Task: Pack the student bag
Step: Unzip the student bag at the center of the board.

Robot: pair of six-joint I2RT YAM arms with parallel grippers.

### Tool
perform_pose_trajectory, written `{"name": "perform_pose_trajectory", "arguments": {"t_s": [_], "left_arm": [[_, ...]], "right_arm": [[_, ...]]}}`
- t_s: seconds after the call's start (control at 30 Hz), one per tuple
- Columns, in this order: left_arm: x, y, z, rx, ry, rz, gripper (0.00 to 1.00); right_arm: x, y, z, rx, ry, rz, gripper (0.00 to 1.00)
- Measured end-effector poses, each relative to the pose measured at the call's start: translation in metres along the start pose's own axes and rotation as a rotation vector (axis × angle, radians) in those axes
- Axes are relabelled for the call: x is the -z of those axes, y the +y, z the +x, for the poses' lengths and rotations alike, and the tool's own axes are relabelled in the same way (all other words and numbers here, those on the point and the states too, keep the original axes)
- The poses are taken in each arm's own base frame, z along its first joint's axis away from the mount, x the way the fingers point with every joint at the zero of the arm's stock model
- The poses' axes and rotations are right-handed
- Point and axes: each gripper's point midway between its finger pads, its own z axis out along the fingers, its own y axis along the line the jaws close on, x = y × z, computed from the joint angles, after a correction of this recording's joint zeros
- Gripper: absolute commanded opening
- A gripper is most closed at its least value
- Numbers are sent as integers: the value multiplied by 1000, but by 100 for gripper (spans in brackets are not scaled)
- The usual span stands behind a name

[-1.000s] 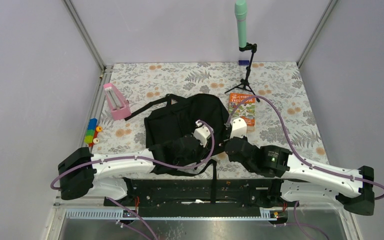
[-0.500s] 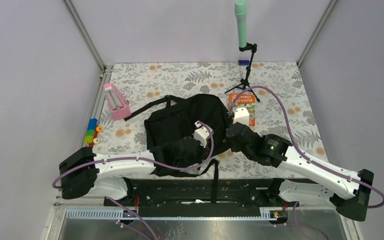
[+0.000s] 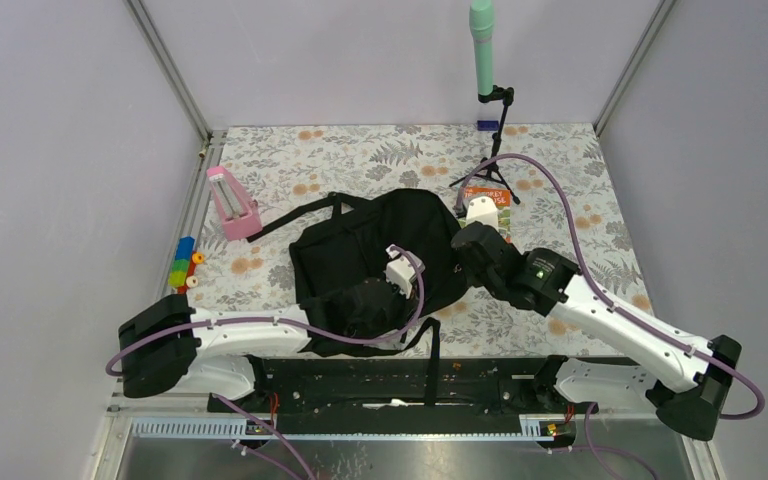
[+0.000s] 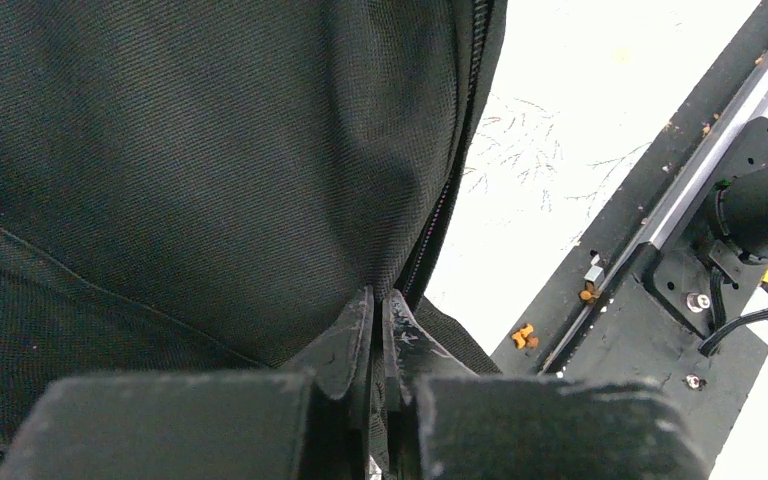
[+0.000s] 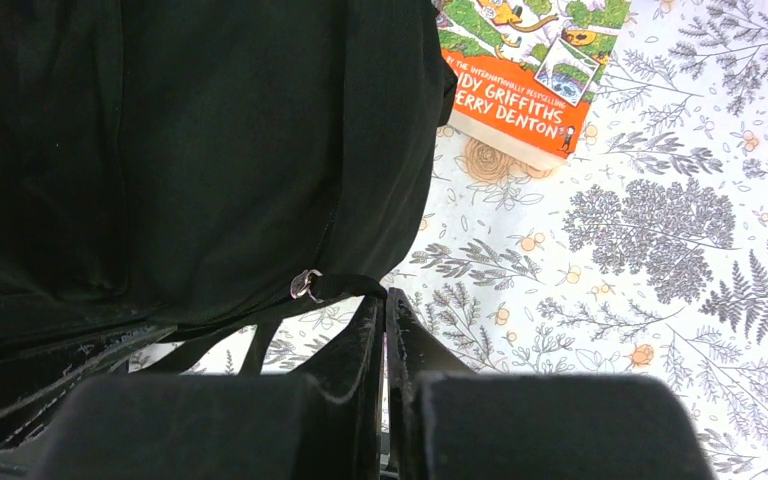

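Centre of the tabletop: student bag lies flat, straps trailing.
Left fingers: pressed together at the bag's zipper edge; whether fabric is pinched, cannot tell.
Right fingers: closed, tips at a strap by its metal ring.
Book: against the bag's upper-right edge.
Risk: pulling loose fabric or strap may drag the bag over the book instead of opening it.
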Motion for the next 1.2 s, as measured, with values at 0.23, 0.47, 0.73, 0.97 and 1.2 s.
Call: {"name": "perform_pose_trajectory", "arguments": {"t_s": [0.23, 0.47, 0.73, 0.97, 1.2], "left_arm": [[1, -1, 8, 14, 4, 7, 0], [2, -1, 14, 20, 8, 12, 0], [6, 0, 22, 29, 19, 17, 0], [9, 0, 23, 32, 9, 23, 0], [10, 1, 29, 33, 10, 29, 0]], "right_arm": [[-7, -2, -15, 30, 7, 28, 0], [-21, -4, -26, 52, 29, 60, 0], [-40, -2, -43, 59, 36, 84, 0], [-58, -3, -58, 72, 51, 107, 0], [-77, 0, -76, 73, 56, 117, 0]]}}
